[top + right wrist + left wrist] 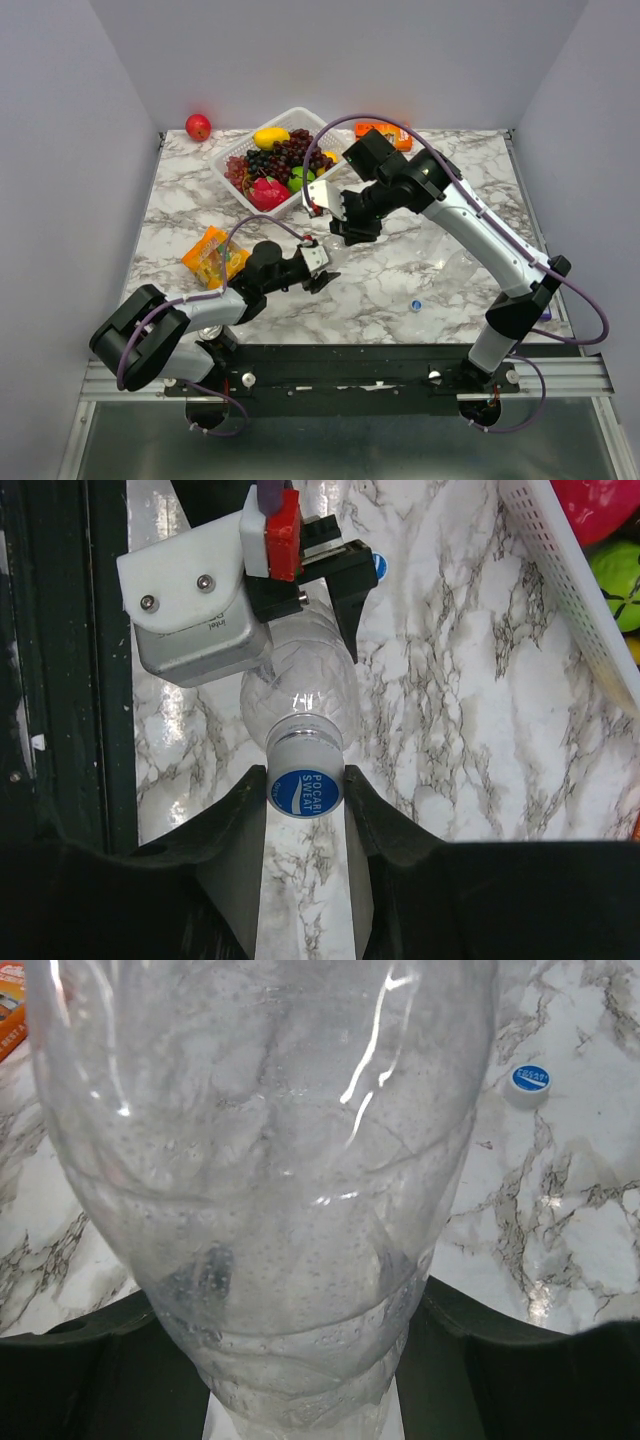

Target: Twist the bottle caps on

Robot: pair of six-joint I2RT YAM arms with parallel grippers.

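A white marble-patterned table (400, 270) with grey veins is enclosed by plain pale grey walls at the back and on both sides. Along its near edge a black rail on a silver metal frame carries the two arm bases.

Near the middle of the table, a small clear ribbed plastic bottle (300, 695) is held off the surface between the two arms. Its body is clamped by the left tool (320, 268), whose black fingers are pressed against both sides of it. A round blue plastic cap (305, 791) with white lettering sits on the bottle's neck. It is pinched from both sides by the right tool (303, 780).

A second blue cap (529, 1080) lies loose on the marble, to the right of the held bottle and apart from it.

At the far side of the table stands a white slatted plastic basket (232, 150), in which dark grapes and yellow, red and green fruit are piled. A flat orange packet (214, 257) lies just beside the left arm, and another orange packet (385, 133) lies near the far edge. A round red fruit (198, 127) rests at the far left corner, by the wall.
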